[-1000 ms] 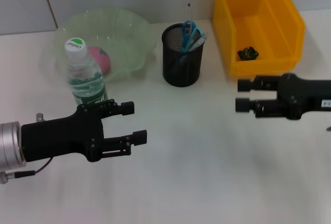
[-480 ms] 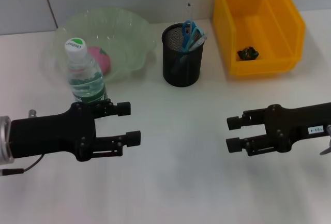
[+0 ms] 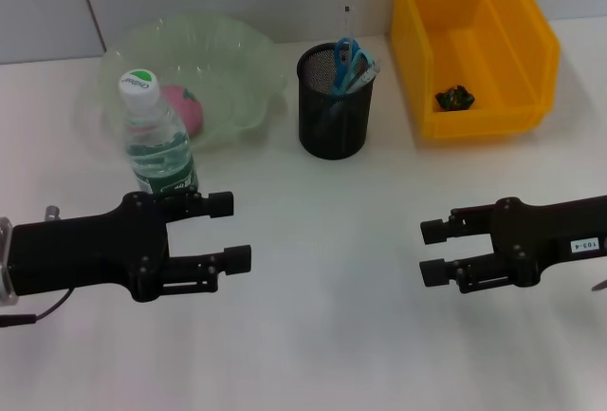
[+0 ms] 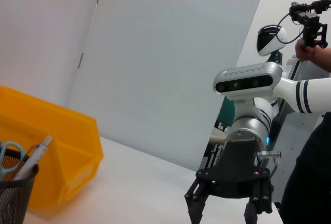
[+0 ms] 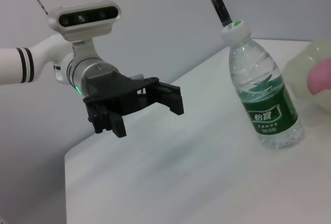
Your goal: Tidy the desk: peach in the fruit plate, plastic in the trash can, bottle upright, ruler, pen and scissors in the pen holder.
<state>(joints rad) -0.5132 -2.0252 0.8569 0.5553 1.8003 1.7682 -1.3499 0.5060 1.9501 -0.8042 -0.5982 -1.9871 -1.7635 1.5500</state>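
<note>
My left end effector (image 3: 226,231) hovered low over the worktop (image 3: 322,335), jaws apart and gripping nothing, just in front of the bottle (image 3: 156,140) — upright, cap on. Behind it the fruit plate (image 3: 237,60) held the peach (image 3: 180,107). At centre the pen holder (image 3: 332,121) carried the scissors (image 3: 347,60), with a slim pen (image 3: 347,22) sticking up; something clear beside the scissors was likely the ruler, though I could not tell for certain. Farther right, the trash can (image 3: 531,50) held a dark crumpled scrap (image 3: 454,98) — the plastic, I judged. My right end effector (image 3: 430,252) hung spread and empty over bare worktop. Everything looked done.
</note>
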